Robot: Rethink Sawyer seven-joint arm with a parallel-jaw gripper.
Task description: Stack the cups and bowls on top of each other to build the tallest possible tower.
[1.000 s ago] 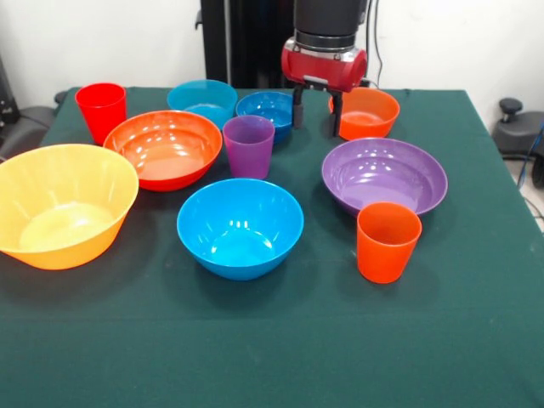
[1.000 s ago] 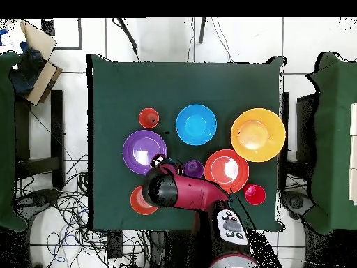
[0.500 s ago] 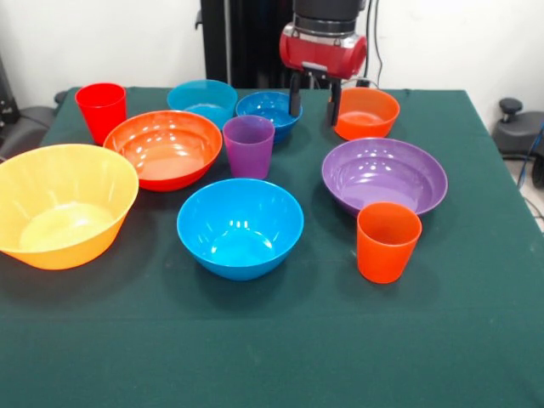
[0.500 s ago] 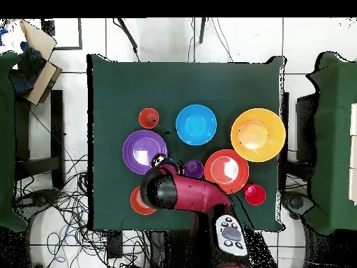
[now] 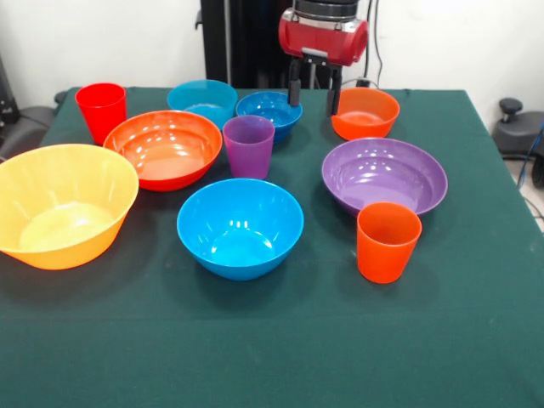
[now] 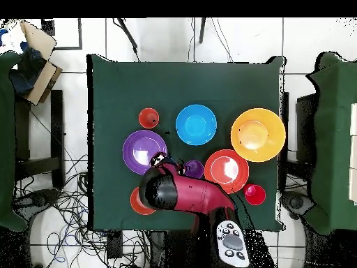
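Gripper (image 5: pixel 312 92): red-and-black head hanging at the far edge of the worktop (image 5: pixel 476 323), above the gap between small blue bowl and small orange bowl; jaws spread wide, nothing between them.
Small blue bowl (image 5: pixel 269 112): far row, just beside the left finger tip; upright, empty.
Small orange bowl (image 5: pixel 365 112): far row, just beside the right finger tip; upright, empty.
Teal bowl (image 5: pixel 202 100): far row, touching or nearly touching the small blue bowl; cannot tell which.
Red cup (image 5: pixel 101 110): far corner, upright, close beside the orange-red bowl.
Orange-red bowl (image 5: pixel 164 148): large, in front of the teal bowl, close to the purple cup.
Purple cup (image 5: pixel 248 145): upright, directly in front of the small blue bowl.
Yellow-orange bowl (image 5: pixel 59 204): largest, at the worktop's side edge, rim near the orange-red bowl.
Medium blue bowl (image 5: pixel 240 226): centre, nearer the camera than the purple cup.
Wide purple bowl (image 5: pixel 384 176): in front of the small orange bowl.
Orange cup (image 5: pixel 388 240): upright, rim overlapping the wide purple bowl's near edge in the front view.
Tower: none; every piece stands singly on the green cloth.
Overhead: arm (image 6: pixel 183 193) covers the far-row bowls; cables (image 6: pixel 63 209) on tiled floor, cardboard box (image 6: pixel 38 52) at one side.
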